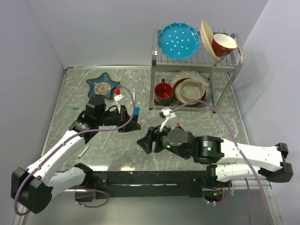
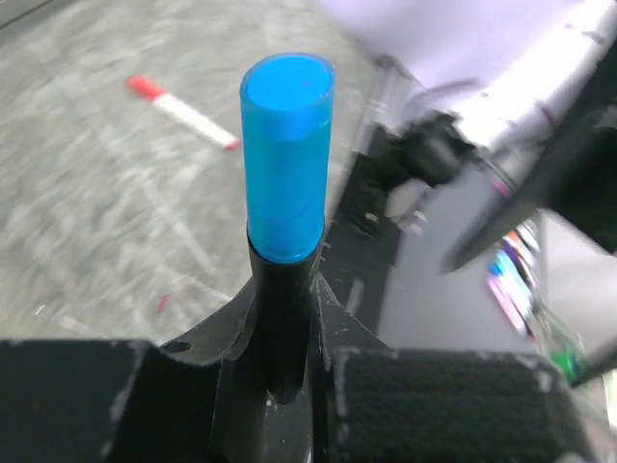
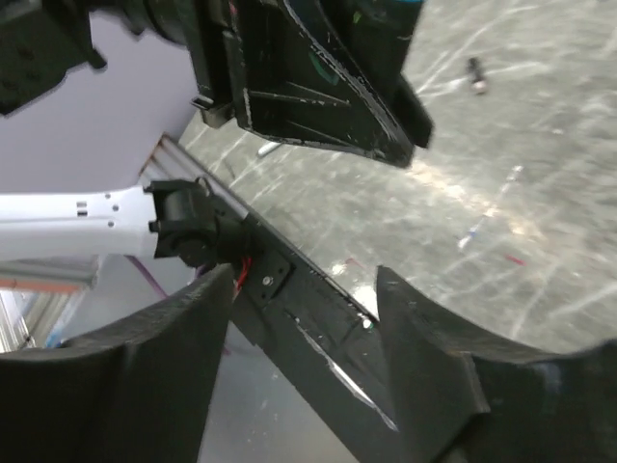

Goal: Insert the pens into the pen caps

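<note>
We pinch the black marker (image 2: 285, 212) in our left pincer (image 2: 281, 318), left of the middle of the tabletop (image 1: 206, 126), blue end sticking out. Our right pincer (image 3: 304, 309) stands spread close by.

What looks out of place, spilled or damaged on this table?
Nothing looks spilled or broken. Loose items lie scattered on the table: a red-tipped pen, a thin grey pen toward the near edge, and a small teal cap alone at the far left side.
</note>
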### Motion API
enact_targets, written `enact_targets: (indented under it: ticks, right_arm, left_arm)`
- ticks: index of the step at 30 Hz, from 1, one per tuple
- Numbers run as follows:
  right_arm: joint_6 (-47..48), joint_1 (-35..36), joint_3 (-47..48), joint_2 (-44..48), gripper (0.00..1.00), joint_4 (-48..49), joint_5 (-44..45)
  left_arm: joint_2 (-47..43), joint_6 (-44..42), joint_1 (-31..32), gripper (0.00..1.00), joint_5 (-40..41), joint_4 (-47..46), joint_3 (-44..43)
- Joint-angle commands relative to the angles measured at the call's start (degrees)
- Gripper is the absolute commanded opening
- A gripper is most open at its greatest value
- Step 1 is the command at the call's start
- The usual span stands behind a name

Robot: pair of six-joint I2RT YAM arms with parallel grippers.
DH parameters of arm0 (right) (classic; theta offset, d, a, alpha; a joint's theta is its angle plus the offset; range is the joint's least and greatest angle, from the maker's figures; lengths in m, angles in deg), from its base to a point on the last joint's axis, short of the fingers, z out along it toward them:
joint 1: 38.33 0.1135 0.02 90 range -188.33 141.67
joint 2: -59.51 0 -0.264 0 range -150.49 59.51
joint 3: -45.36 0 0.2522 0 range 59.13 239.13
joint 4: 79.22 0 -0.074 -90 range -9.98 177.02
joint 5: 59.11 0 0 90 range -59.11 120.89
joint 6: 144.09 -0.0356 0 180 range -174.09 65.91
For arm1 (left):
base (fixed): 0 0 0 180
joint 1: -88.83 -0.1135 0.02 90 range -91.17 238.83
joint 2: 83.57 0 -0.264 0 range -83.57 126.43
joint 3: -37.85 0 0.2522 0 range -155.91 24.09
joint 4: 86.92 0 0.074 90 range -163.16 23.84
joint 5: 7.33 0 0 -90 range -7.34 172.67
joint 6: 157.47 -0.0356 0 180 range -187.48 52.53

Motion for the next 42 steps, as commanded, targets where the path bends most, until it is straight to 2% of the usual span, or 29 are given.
enact_targets:
  ticks: [1, 6, 10, 15, 19, 25, 33, 37, 39, 42]
  right_arm:
    - [-3.98, -0.36, -3.58, 7.47, 0.71, -2.8, 6.17]
    - [-7.94, -0.45, -9.55, 13.71, 0.73, -5.7, 9.08]
    - [-9.52, -0.53, -11.85, 17.41, 0.73, -7.99, 10.75]
    - [-10.84, -0.62, -13.52, 21.01, 0.73, -10.01, 11.8]
    - [-11.46, -0.53, -14.4, 22.86, 0.73, -10.98, 12.16]
    - [-11.46, -0.45, -15.63, 24.36, 0.73, -10.89, 12.33]
    - [-10.67, -0.45, -13.79, 23.39, 0.73, -12.65, 11.54]
    - [-9.7, -0.36, -14.04, 24.62, 0.73, -11.86, 10.93]
    - [-9.0, -0.45, -15.01, 25.41, 0.73, -10.54, 10.66]
    - [-7.68, -0.36, -15.28, 25.5, 0.73, -10.01, 10.66]
  left_arm:
    - [2.16, 6.11, 3.62, 0.01, 17.85, -0.14, 0.39]
    - [7.34, 18.32, 11.51, 0.06, 30.07, -6.81, 2.58]
    - [16.19, 25.62, 15.75, 0.09, 38.24, -9.81, 2.67]
    - [25.18, 31.26, 18.74, 0.09, 40.02, -14.11, 1.71]
    - [32.38, 33.19, 20.85, 0.11, 42.12, -12.9, -0.66]
    - [37.49, 35.48, 22.79, 0.24, 45.02, -10.35, -3.74]
    - [33.37, 36.8, 23.14, 0.5, 49.95, -2.72, -4.79]
    - [27.76, 34.52, 22.79, 0.55, 57.22, 6.08, -7.43]
    - [25.29, 32.86, 20.6, 0.57, 62.68, 8.63, -7.61]
    - [20.89, 28.82, 13.32, 0.57, 59.63, 7.24, -6.65]
